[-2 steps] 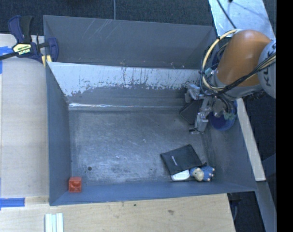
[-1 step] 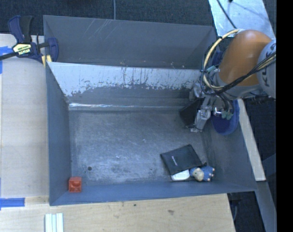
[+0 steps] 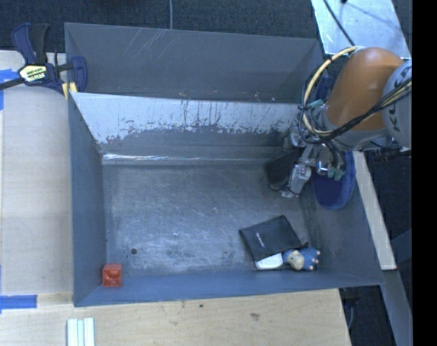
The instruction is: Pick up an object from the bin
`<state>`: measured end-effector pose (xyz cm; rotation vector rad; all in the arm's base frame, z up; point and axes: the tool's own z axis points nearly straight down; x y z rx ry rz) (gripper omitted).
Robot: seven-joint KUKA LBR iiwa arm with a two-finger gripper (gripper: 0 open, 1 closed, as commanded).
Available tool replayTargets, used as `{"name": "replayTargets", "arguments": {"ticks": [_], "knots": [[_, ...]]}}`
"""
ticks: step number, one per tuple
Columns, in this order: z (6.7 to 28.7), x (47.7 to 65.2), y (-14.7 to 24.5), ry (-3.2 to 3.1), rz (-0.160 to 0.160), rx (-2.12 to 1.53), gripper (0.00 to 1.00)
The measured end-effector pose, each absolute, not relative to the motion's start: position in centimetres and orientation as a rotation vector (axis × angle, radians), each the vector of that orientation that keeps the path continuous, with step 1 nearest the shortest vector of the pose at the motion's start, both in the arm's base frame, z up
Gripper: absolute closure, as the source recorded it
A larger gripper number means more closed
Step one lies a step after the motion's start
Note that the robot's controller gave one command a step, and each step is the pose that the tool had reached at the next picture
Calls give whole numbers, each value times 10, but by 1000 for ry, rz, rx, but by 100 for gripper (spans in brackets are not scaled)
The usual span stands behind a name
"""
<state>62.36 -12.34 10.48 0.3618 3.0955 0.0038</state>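
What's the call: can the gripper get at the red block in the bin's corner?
Probably yes, but awkwardly. Nothing lies between the gripper and the red block. The block looks tucked into the corner of the bin, with walls crowding two sides.

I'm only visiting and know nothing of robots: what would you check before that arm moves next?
1. Gripper over the bin, near its right rear corner: ok.
2. Load in the gripper: cannot tell.
3. Black flat case lying clear of the walls: ok.
4. White-and-blue toy apart from the case: not ok, they seem to touch.
5. Red block alone, front left corner: ok.
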Motion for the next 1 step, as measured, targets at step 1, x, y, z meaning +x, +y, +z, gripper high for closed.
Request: {"name": "replayTargets", "arguments": {"ticks": [1], "knots": [[104,622,-124,3103,4,365,100]]}}
